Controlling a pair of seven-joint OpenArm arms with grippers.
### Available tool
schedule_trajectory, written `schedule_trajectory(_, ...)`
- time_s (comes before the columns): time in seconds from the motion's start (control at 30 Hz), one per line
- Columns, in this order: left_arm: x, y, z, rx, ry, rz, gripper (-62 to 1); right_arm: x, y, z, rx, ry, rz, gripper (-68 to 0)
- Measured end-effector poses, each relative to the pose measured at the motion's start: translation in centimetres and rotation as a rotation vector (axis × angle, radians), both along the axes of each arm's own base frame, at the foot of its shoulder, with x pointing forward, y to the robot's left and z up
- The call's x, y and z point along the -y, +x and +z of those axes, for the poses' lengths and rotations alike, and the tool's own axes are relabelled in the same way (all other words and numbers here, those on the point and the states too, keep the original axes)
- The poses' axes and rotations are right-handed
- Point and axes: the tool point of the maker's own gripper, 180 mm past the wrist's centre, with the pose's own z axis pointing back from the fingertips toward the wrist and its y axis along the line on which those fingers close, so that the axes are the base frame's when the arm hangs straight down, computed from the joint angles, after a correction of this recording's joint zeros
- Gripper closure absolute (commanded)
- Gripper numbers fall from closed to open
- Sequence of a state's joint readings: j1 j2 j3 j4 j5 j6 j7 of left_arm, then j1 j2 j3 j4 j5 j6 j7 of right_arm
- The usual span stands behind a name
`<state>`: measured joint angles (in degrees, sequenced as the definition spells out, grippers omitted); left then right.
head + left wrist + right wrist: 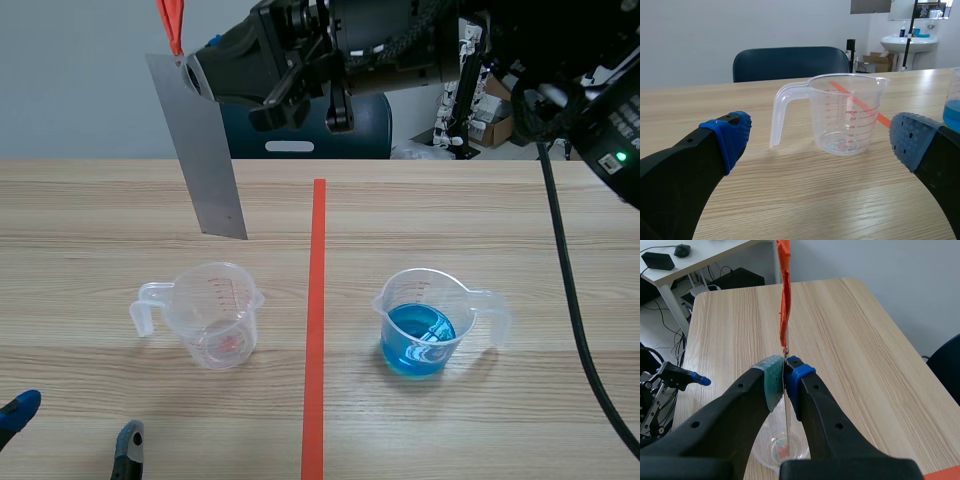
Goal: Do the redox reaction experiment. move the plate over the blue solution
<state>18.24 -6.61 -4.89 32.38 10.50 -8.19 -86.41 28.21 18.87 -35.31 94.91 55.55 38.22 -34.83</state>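
Observation:
A grey metal plate [200, 150] with an orange tag [172, 24] at its top hangs high above the table's left half, above and behind the empty clear measuring cup [214, 313]. My right gripper [188, 75], on the arm crossing the top of the scene, is shut on the plate's upper edge; in the right wrist view the plate [786, 427] shows edge-on between the pads of that gripper [785, 377], the empty cup [779, 446] below. The cup of blue solution [426, 322] stands right of the tape line. My left gripper [820, 137] is open, low, facing the empty cup [845, 112].
An orange-red tape line [316, 320] runs down the table's middle between the two cups. A dark blue chair [300, 128] stands behind the far table edge. A black cable [575, 330] hangs along the right side. The blue cup's edge [953, 107] shows beside my left gripper.

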Motion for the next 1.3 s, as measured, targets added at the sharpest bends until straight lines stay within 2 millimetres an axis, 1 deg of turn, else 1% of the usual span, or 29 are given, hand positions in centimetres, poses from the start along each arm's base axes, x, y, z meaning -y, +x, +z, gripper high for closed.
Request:
schedule_trajectory(0.1,-0.5,0.0,0.1,0.000,0.016,-0.006,-58.2,0.0,0.0,0.0,0.000,-0.001,0.000,-0.6)
schedule_trajectory(0.43,-0.5,0.0,0.1,0.000,0.016,-0.007,-58.2,0.0,0.0,-0.1,0.002,-0.003,-0.002,-0.6)
schedule_trajectory(0.8,-0.5,0.0,0.1,0.000,0.016,-0.007,-58.2,1.6,0.4,-0.3,0.018,-0.011,-0.015,-0.6)
schedule_trajectory(0.93,-0.5,0.0,0.1,0.000,0.016,-0.007,-58.2,3.0,0.6,-0.5,0.014,-0.019,-0.027,-0.6)
schedule_trajectory(1.07,-0.5,0.0,0.1,0.000,0.016,-0.007,-58.2,4.4,-0.1,-0.6,0.001,-0.016,0.013,-0.6)
schedule_trajectory(1.2,-0.5,0.0,0.1,0.000,0.016,-0.007,-58.2,6.4,0.4,-1.0,-0.002,-0.045,-0.019,-0.6)
schedule_trajectory(1.3,-0.5,0.0,0.1,0.000,0.016,-0.007,-58.2,8.2,0.8,-0.8,0.007,-0.051,-0.048,-0.6)
